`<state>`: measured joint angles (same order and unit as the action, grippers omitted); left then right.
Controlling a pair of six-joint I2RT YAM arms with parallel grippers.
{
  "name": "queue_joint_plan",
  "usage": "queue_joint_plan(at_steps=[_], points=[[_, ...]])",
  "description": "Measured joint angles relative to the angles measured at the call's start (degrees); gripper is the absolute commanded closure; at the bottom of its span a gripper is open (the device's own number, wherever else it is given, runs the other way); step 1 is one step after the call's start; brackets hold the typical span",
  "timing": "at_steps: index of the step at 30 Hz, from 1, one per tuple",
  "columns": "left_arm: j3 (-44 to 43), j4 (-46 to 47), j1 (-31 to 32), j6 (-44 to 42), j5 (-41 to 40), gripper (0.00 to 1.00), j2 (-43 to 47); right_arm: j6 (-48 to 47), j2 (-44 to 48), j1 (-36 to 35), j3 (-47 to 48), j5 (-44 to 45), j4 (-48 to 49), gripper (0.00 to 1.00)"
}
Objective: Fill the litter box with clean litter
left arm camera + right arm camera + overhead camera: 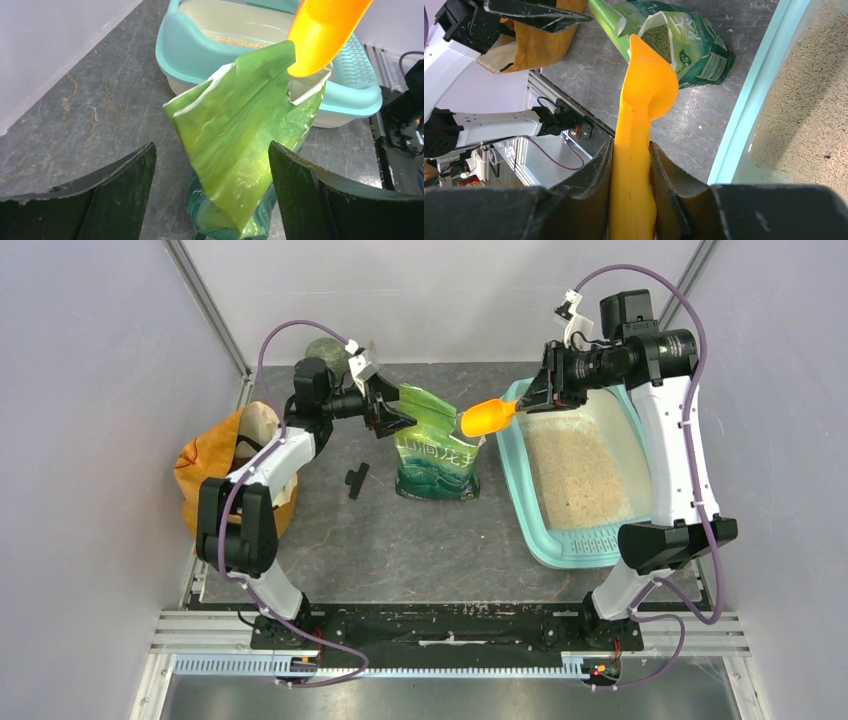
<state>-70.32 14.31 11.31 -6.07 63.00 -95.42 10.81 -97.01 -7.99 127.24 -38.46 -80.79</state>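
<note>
Teal plastic litter box (590,540) lies at 3 o'clock on the table in the top view, with clean litter (580,475) spread across its floor and the grille step at its 6 o'clock end. The green pouch (437,455) stands upright near centre, just beside the box at its 9 o'clock. The right gripper (535,390) is clamped on the handle of the orange scoop (487,417), whose bowl reaches the pouch mouth. The left gripper (385,405) sits at the pouch's raised flap; the orange sack (215,460) rests at 9 o'clock. Left wrist view: both fingers (120,195) stand wide apart, the flap (240,140) upright between and beyond them, and the scoop tip at 1 o'clock touches the pouch opening. Right wrist view: fingers (589,175) are pressed against both sides of the scoop handle, with litter at 3 o'clock inside the box rim (744,100).
</note>
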Motion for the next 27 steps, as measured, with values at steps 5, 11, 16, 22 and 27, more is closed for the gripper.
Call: queue_joint_plan(at_steps=[5, 11, 16, 22, 27], points=[[0.24, 3.82, -1.27, 5.53, 2.38, 0.17, -2.93, -0.96, -1.38, -0.13, 0.0, 1.53, -0.68, 1.0], [1.66, 5.73, -0.92, 7.98, 5.53, 0.34, -3.3, -2.01, -2.43, -1.22, 0.0, 4.13, -1.16, 1.0], [4.35, 5.99, -0.28, 8.28, 6.67, 0.46, -3.3, -2.89, -3.93, -2.6, 0.57, 5.44, -1.25, 1.0], [6.25, 6.38, -0.13, 8.81, 6.71, 0.86, -2.58, -3.28, -5.57, -4.37, 1.51, 6.91, -1.31, 1.0], [7.69, 6.95, 0.52, 9.18, 5.97, 0.98, 0.09, -3.39, -6.36, -5.53, 1.84, 8.74, -1.53, 1.0]])
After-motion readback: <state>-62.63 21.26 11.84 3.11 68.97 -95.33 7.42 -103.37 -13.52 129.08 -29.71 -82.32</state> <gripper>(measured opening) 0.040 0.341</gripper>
